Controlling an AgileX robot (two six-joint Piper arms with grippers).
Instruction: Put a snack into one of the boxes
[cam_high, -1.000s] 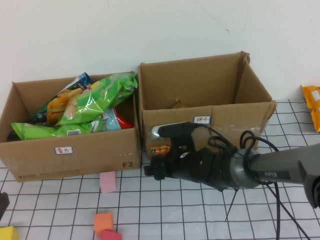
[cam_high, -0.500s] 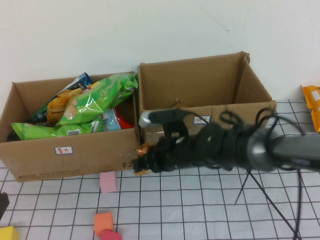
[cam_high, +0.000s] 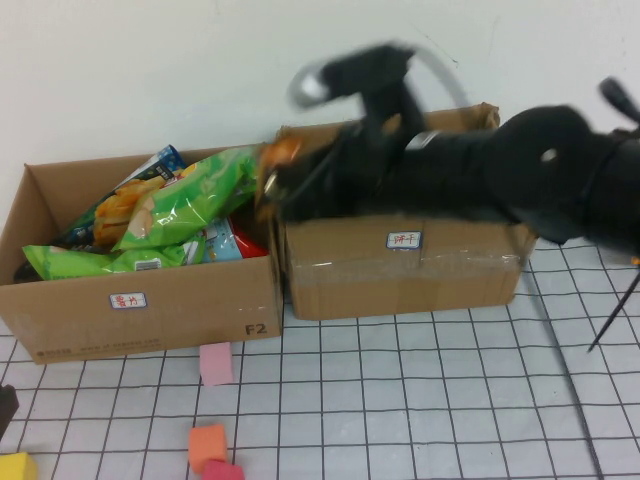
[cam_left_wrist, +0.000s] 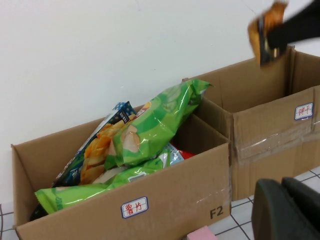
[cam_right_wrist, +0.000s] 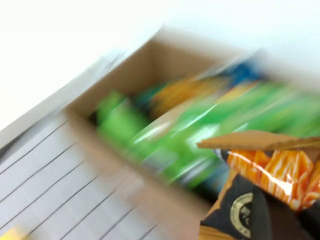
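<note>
My right gripper (cam_high: 278, 180) is shut on an orange and black snack packet (cam_high: 270, 175) and holds it in the air over the seam between the two cardboard boxes. The packet shows close up in the right wrist view (cam_right_wrist: 260, 190) and at the upper edge of the left wrist view (cam_left_wrist: 264, 31). The left box (cam_high: 150, 310) holds several green, blue and red snack bags (cam_high: 185, 205). The right box (cam_high: 400, 270) is partly hidden behind my right arm. My left gripper (cam_left_wrist: 287, 210) is raised at the table's left, in front of the boxes.
Pink (cam_high: 215, 362), orange (cam_high: 207, 445) and yellow (cam_high: 15, 467) foam blocks lie on the checked cloth in front of the left box. A white wall stands close behind the boxes.
My right gripper has lifted the snack packet from the cloth in front of the right box up and back, to above the box rims. The left arm has not moved.
</note>
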